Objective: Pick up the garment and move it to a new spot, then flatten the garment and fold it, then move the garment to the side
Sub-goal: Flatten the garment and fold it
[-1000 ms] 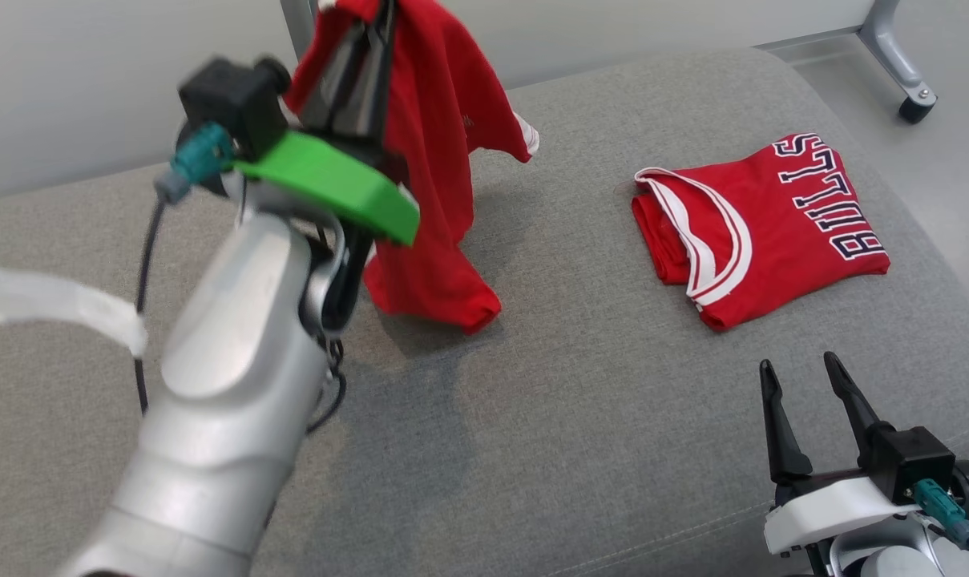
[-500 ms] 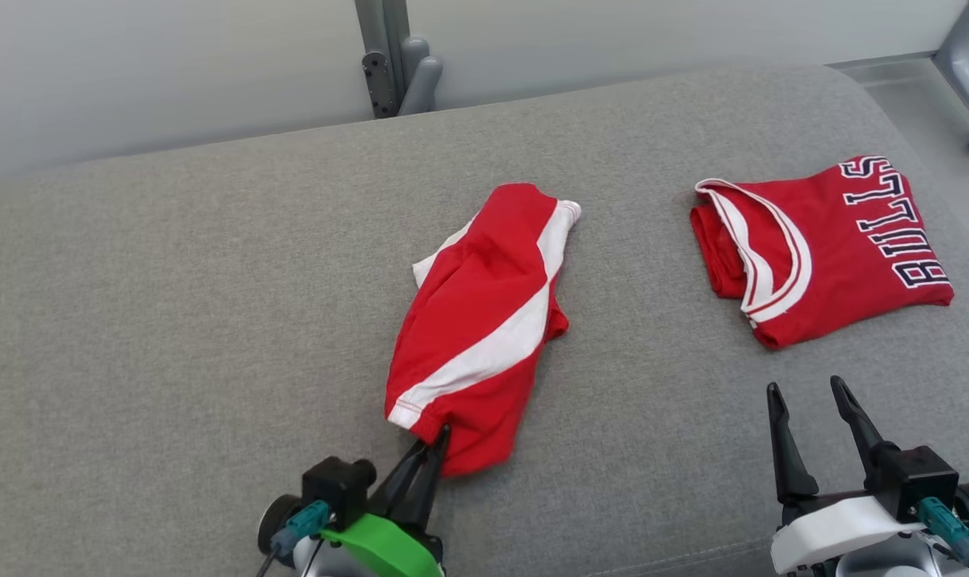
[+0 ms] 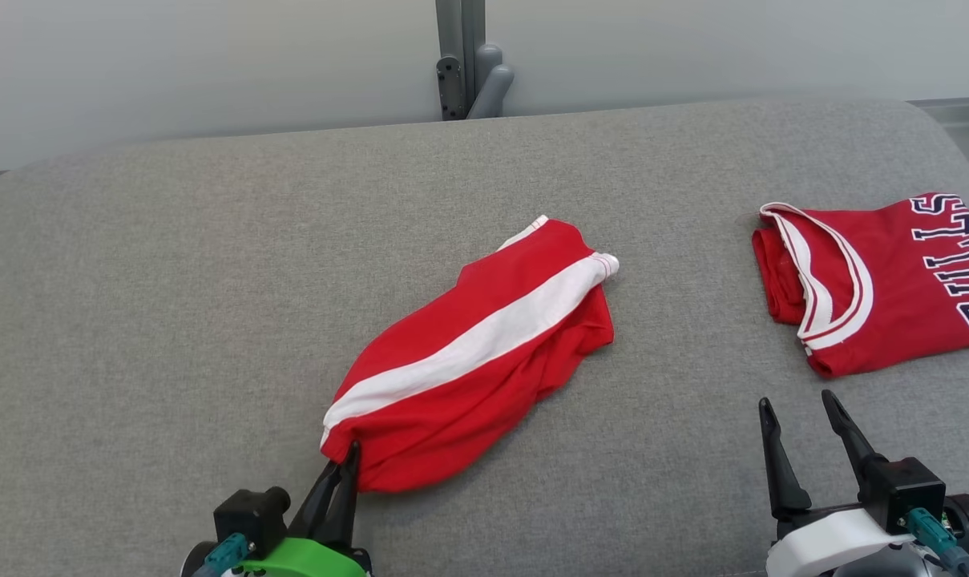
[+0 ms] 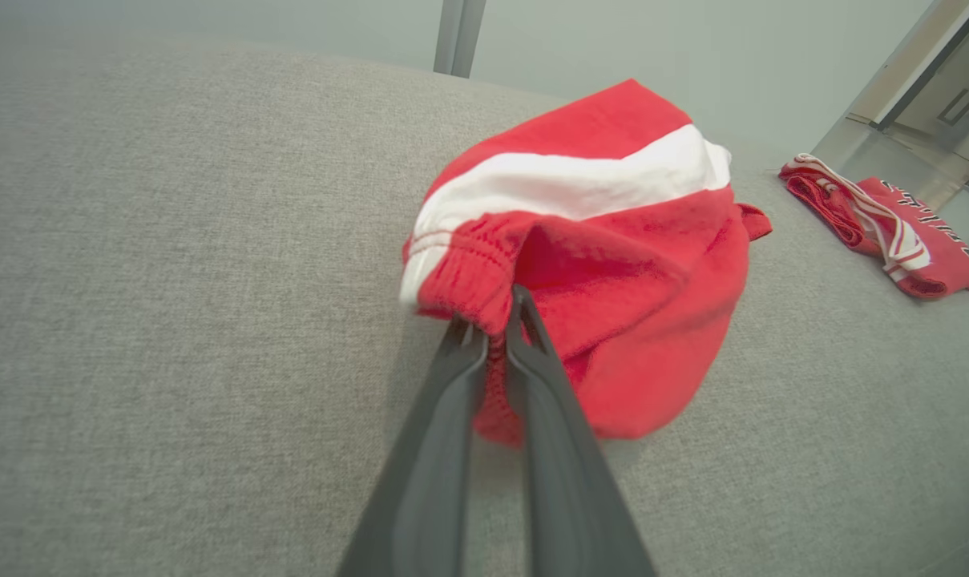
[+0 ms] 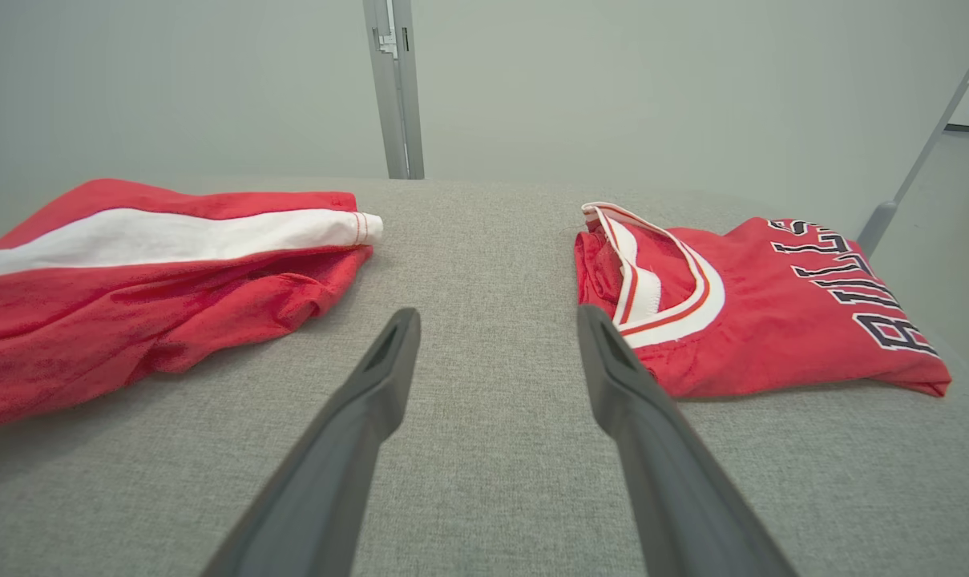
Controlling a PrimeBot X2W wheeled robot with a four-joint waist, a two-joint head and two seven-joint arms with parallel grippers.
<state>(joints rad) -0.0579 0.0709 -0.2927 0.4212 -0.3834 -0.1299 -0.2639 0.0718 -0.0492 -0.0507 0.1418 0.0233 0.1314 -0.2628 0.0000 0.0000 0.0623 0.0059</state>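
The right wrist view's left edge cuts off the garment (image 5: pixel 131 320).

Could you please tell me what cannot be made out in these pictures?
- Head view: the jersey runs off the right edge, which cuts its lettering.
- Left wrist view: the left gripper is shut on the shorts; the bunched hem hides how much cloth it pinches.
- All views: the shorts' top layer hides the folds beneath.
- Head view: the open right gripper is cut off at its wrist by the bottom edge.
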